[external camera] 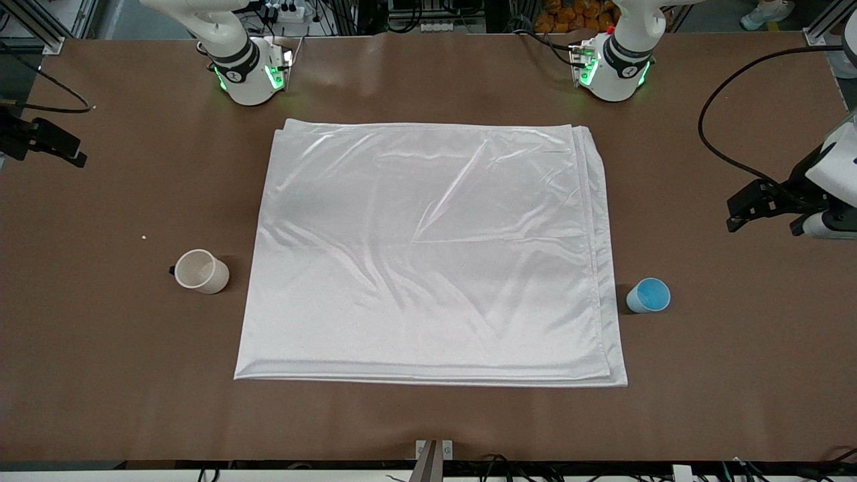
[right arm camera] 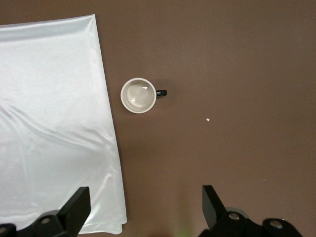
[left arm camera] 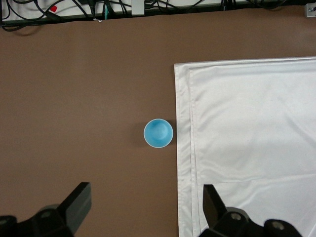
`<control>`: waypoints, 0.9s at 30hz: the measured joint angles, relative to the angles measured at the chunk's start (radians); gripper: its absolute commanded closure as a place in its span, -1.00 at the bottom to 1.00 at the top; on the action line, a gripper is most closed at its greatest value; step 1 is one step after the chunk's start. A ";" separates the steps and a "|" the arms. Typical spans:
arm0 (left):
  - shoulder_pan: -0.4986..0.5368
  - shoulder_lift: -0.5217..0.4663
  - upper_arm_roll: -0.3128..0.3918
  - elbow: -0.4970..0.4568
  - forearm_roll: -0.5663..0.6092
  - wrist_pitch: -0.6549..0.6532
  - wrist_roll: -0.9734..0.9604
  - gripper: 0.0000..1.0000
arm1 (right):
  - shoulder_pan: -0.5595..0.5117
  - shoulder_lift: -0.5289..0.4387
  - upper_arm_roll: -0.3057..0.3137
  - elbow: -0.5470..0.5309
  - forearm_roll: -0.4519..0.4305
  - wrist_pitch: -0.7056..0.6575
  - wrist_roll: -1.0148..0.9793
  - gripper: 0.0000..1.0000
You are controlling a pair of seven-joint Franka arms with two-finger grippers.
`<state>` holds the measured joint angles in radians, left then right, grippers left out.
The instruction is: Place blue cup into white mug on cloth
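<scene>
The blue cup (external camera: 648, 295) stands upright on the brown table, just off the cloth's edge toward the left arm's end; it also shows in the left wrist view (left arm camera: 158, 133). The white mug (external camera: 201, 271) stands upright on the table off the cloth's edge toward the right arm's end, with its black handle pointing away from the cloth; it also shows in the right wrist view (right arm camera: 138, 95). The shiny white cloth (external camera: 428, 254) lies flat between them. My left gripper (left arm camera: 145, 198) is open and empty, high over bare table beside the cup. My right gripper (right arm camera: 145, 200) is open and empty, high over bare table beside the mug.
In the front view the left gripper (external camera: 766, 217) hangs at the table's left-arm end and the right gripper (external camera: 47, 146) at the right-arm end. A small white speck (external camera: 144, 237) lies near the mug. Cables (left arm camera: 74, 10) run along the table's edge nearest the front camera.
</scene>
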<state>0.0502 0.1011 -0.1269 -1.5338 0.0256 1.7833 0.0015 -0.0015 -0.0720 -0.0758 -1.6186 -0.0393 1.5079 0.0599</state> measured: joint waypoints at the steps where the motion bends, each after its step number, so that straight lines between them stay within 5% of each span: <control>1: 0.000 0.000 0.000 0.000 0.000 0.000 0.000 -1.00 | -0.006 0.000 0.000 -0.001 0.000 0.000 0.003 -1.00; 27: 0.000 0.005 0.000 -0.004 0.000 0.000 0.000 -1.00 | -0.046 0.000 0.004 -0.016 0.001 0.016 0.000 -1.00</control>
<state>0.0506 0.1065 -0.1266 -1.5376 0.0256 1.7833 0.0015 -0.0476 -0.0720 -0.0714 -1.6350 -0.0382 1.5241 0.0600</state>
